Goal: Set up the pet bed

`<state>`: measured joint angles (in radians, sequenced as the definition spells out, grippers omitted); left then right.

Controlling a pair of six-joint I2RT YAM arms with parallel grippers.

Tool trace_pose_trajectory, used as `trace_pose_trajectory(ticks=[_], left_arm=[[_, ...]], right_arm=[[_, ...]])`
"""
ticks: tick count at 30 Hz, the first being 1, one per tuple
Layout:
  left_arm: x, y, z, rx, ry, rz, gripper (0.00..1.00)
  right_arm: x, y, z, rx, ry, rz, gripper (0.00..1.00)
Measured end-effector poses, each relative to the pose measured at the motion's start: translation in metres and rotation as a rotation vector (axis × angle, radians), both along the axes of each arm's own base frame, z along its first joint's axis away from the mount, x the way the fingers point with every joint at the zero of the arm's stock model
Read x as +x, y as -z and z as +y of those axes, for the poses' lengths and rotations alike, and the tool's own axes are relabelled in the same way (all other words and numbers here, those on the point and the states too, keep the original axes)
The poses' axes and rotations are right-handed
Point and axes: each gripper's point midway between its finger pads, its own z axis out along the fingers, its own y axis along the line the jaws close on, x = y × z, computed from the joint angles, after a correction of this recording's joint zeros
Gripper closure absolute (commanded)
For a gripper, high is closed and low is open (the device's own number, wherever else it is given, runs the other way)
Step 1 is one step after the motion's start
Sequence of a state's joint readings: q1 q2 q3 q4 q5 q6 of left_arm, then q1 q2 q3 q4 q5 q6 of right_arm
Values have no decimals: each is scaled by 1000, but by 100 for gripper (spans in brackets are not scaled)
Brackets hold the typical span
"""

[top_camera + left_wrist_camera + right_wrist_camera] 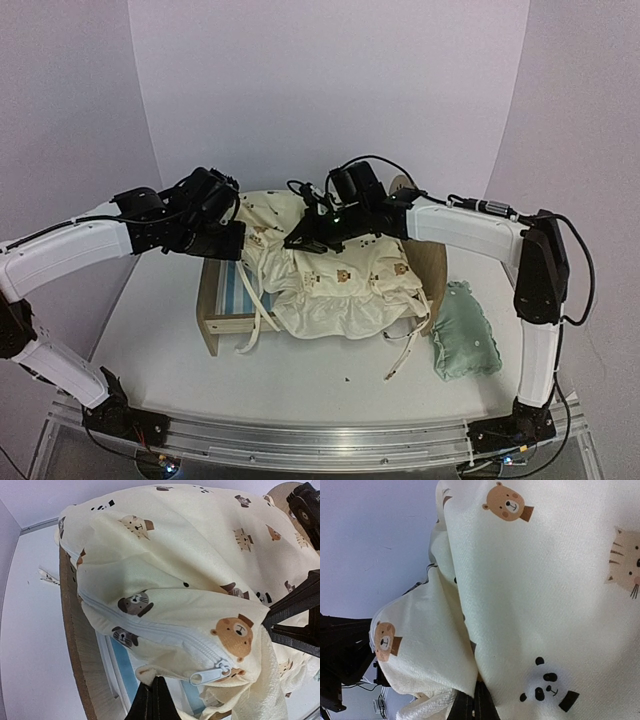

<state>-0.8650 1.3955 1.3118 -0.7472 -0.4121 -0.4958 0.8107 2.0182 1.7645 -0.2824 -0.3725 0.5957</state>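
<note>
My white desk (150,340) filled the lower half of the top view. The pet bed (212,322) sat at the centre of the frame, its striped base showing at centre left, and the rest lay mostly under the cream animal-print cushion (340,290) draped over it. A mint pillow (465,335) lay to the right of the bed. My left tool (235,240) was clenched on the cushion's zippered edge, and my right tool (300,243) pinched its fabric at the centre.

Glowing evenly under soft overhead light (a cool, violet cast), throwing pale shadows, bending at wrist-view edges, blurring up close.
</note>
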Motion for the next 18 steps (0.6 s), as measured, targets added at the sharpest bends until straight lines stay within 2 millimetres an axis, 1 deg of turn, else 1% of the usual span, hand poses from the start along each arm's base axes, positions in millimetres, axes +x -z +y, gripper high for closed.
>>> trace_pose_trajectory(ticks=[3, 8, 9, 11, 15, 18], left_arm=[[1, -7, 4, 31, -8, -5, 100], [14, -32, 5, 93, -24, -50, 100], [16, -34, 5, 103, -23, -56, 100], [18, -35, 6, 140, -17, -62, 100], [21, -30, 10, 232, -8, -51, 100], [25, -33, 13, 296, -9, -52, 100]], right_arm=[[-2, -3, 2, 17, -18, 3, 100], [-3, -6, 4, 33, -33, 2, 100], [-3, -6, 4, 35, -34, 2, 100], [-3, -6, 5, 39, -35, 2, 100], [-3, -4, 6, 41, -38, 7, 100], [-3, -2, 7, 42, -42, 13, 100]])
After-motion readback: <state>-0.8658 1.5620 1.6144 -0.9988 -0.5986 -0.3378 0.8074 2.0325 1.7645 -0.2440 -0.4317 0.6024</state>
